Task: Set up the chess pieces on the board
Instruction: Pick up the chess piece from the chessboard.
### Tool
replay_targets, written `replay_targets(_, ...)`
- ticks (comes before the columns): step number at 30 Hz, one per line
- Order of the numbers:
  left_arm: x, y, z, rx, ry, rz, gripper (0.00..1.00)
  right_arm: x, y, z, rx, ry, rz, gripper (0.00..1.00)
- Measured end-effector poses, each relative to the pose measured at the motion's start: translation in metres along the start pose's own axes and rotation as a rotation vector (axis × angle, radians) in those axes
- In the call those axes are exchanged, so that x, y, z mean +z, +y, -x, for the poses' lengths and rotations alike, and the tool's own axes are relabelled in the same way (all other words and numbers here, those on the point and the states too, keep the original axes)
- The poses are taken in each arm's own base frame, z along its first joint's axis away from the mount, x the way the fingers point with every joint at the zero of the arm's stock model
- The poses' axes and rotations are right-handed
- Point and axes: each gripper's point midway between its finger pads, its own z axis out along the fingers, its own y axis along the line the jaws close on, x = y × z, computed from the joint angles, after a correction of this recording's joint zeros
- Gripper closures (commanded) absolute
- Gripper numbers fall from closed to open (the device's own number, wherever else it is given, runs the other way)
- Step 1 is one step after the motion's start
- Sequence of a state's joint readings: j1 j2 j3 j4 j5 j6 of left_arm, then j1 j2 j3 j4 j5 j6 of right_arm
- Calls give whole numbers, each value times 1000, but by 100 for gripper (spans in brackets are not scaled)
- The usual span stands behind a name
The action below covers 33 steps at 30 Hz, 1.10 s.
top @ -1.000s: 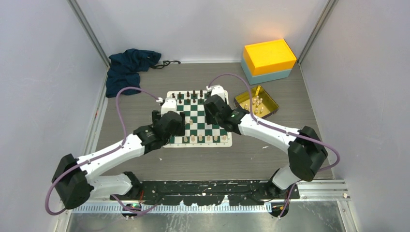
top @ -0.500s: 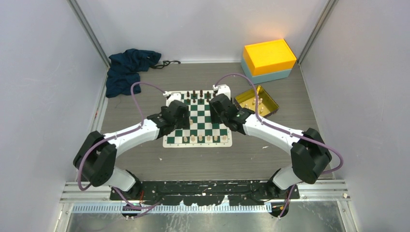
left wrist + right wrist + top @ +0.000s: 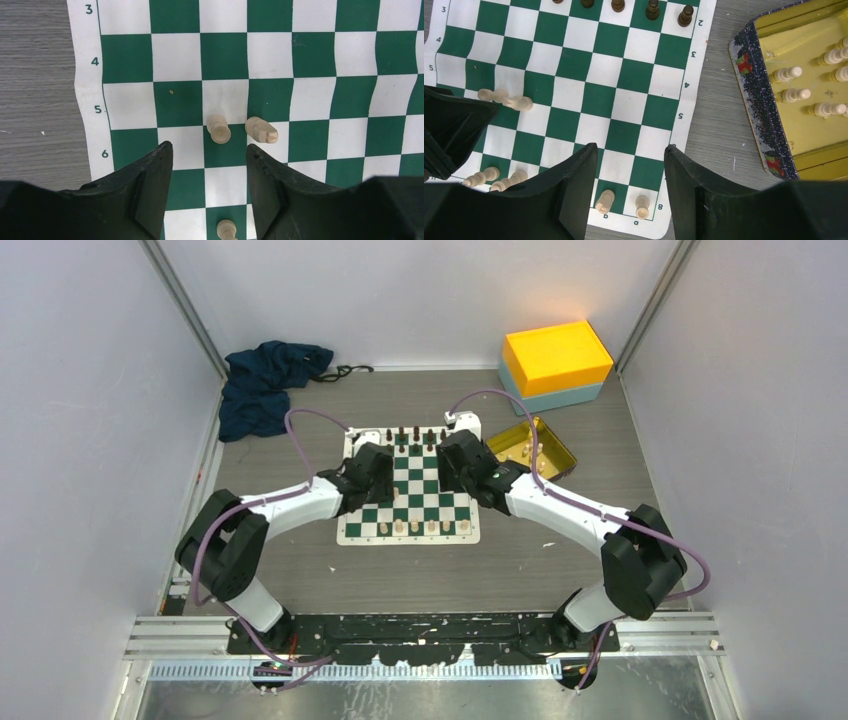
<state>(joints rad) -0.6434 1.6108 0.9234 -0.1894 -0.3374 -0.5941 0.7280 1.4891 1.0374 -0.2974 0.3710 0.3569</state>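
Observation:
The green and white board (image 3: 345,536) lies mid-table. Cream chess pieces (image 3: 431,527) line its near row. My left gripper (image 3: 378,472) hovers over the board's left half, open and empty. In the left wrist view (image 3: 207,147) an upright cream pawn (image 3: 218,129) and another upright cream piece (image 3: 261,130) stand just beyond its fingertips. My right gripper (image 3: 452,456) hovers over the board's right half, open and empty. In the right wrist view (image 3: 630,147) two cream pieces (image 3: 605,200) stand between its fingers at the board's edge (image 3: 689,115).
A gold tray (image 3: 552,436) with several cream pieces (image 3: 791,75) sits right of the board. Black pieces (image 3: 402,435) stand on the far row. A yellow and teal box (image 3: 556,365) is at back right, a dark cloth (image 3: 262,380) at back left.
My left arm has folded in, carrying its gripper from the board's left edge farther over the board. My right gripper has shifted slightly toward the far side.

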Motion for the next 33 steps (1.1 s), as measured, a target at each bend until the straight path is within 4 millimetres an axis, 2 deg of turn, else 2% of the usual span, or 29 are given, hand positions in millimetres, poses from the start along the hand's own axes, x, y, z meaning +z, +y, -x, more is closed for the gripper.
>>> replay_targets(9, 6, 0, 10, -26, -19, -10, 50, 2, -2, 1, 2, 2, 8, 43)
replay_targets(33, 19, 0, 3, -38, 12, -15, 67, 4, -3, 1, 6, 6, 14, 43)
